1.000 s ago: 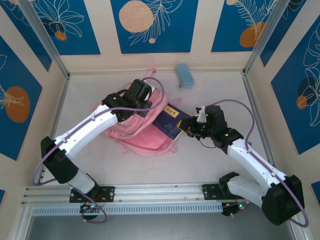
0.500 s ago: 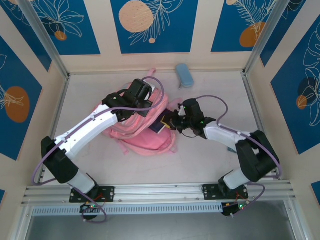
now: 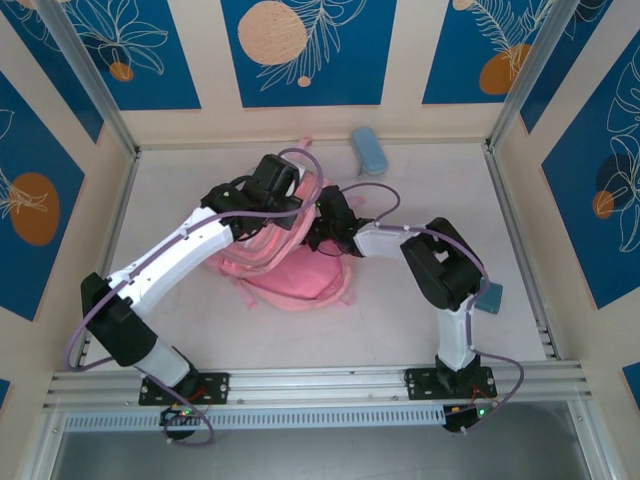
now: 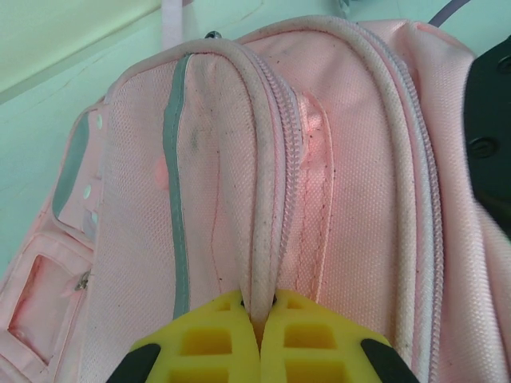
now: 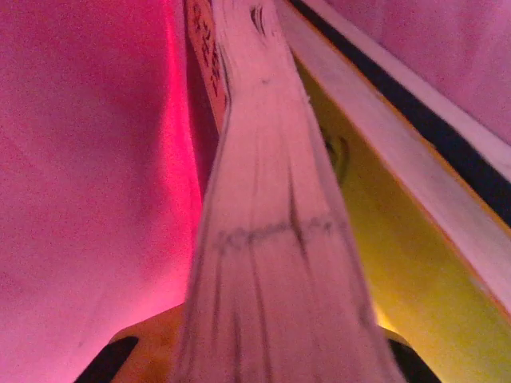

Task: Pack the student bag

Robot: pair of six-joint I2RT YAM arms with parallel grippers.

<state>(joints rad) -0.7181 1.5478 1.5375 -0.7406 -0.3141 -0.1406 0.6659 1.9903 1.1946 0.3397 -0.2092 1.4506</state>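
The step in hand is putting a book (image 5: 271, 239) into the student bag (image 3: 290, 275), and the book is going in deep. The right wrist view is looking along its page edge, with pink cloth on the left and at the upper right. The bag is lying on the table (image 3: 400, 320), a little left of the middle, with its opening turned to the right.

The left gripper (image 4: 259, 319) is pinching the corded rim of the bag's opening between its closed yellow fingertips, and so it is holding the mouth up. The right gripper (image 5: 257, 355) is inside the bag, and the book is sitting between its fingers. I cannot tell if they are pressing the book or letting it loose.

As I judge it, the next move is asking for the right gripper to let go of the book fully and draw straight back out. It should do this without dragging the book or catching the zipper. Meanwhile the left one should be keeping the rim lifted. A light-blue pencil case (image 3: 369, 150) is waiting near the back wall, well apart from the bag.

The left arm is stretching diagonally from its near-left base to the bag's upper edge. The right arm is bending sharply at the elbow, and its forearm is reaching leftward and low into the opening.
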